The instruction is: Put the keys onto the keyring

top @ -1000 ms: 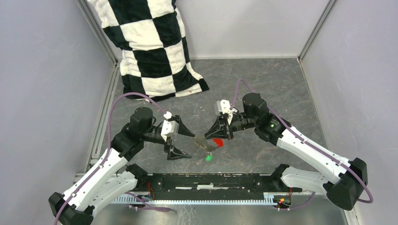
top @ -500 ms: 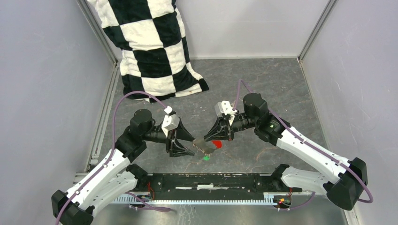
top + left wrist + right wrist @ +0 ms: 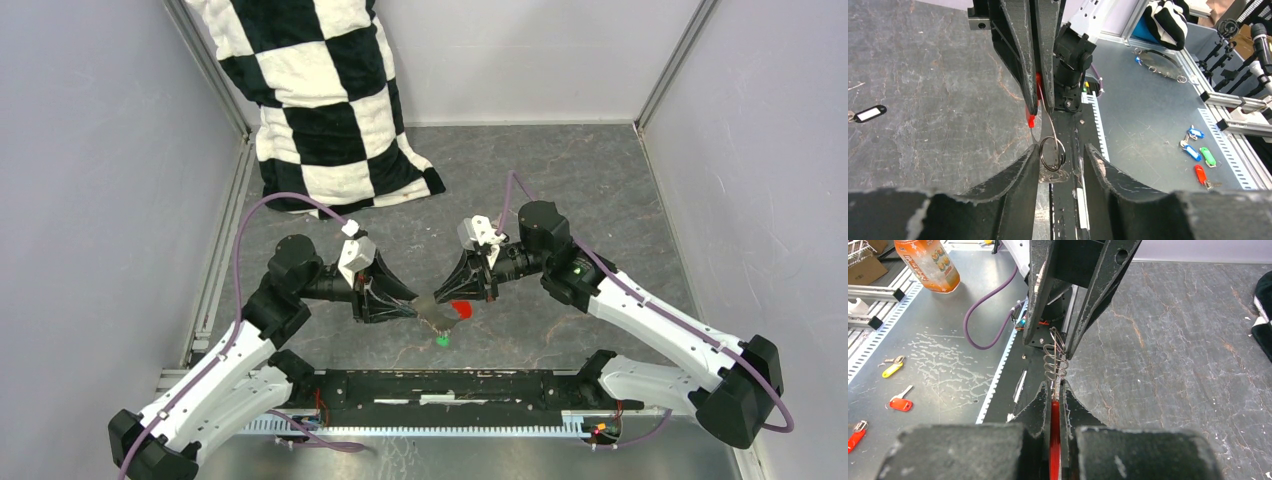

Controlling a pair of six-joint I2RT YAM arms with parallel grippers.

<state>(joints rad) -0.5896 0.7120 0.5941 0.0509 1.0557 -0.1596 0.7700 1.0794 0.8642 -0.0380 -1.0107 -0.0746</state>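
Bright even light, soft shadows, blurred foreground

Checkered cushion (image 3: pixel 320 100), orange bottle (image 3: pixel 928 262)

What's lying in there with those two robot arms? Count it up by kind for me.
Keys: at least 7, among them the green key and the black key
Keyring: 1
Checkered cushion: 1
Total: at least 9

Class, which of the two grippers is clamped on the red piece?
The right gripper, shut on the red piece; the left gripper stands open around the wire ring.
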